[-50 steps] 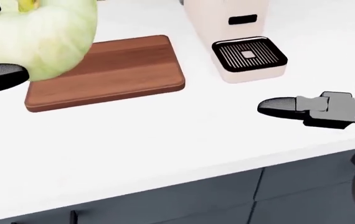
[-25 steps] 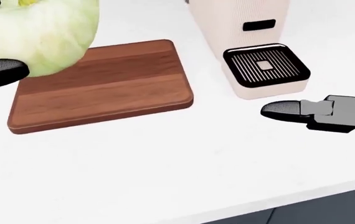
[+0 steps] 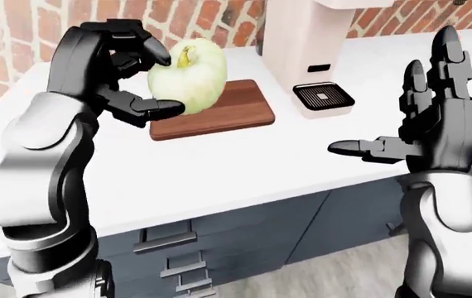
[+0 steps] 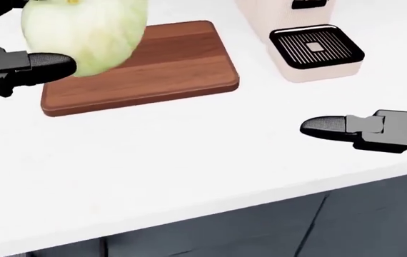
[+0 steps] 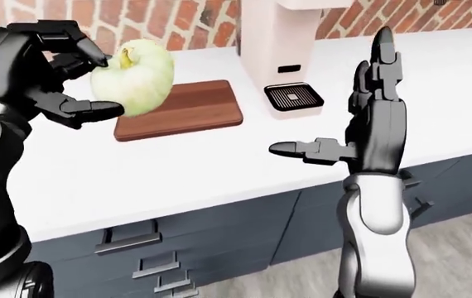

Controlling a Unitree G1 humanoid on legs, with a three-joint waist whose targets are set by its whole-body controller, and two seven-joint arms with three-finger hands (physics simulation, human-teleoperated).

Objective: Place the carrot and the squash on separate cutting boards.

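You have one pale green, ribbed squash (image 3: 189,76), gripped in your left robot hand (image 3: 113,73) upper left, above one cutting board (image 3: 234,112). Your right robot hand (image 3: 431,124) stands spread open, empty.

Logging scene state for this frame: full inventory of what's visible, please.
squash: 1, pale green with a yellow stem, held up in the left hand, over the left part of the board in the left-eye view
cutting board: 1, brown wood, flat on the counter, left of the machine
coffee machine: 1, cream with a black drip grate, on the counter at top centre of the left-eye view
counter: 1, white top
cabinets: dark blue-grey, with drawer handles, under the counter
brick wall: red, behind the counter
carrot: not in view
left hand: 1, black, fingers closed round the squash
right hand: 1, black, fingers spread, empty
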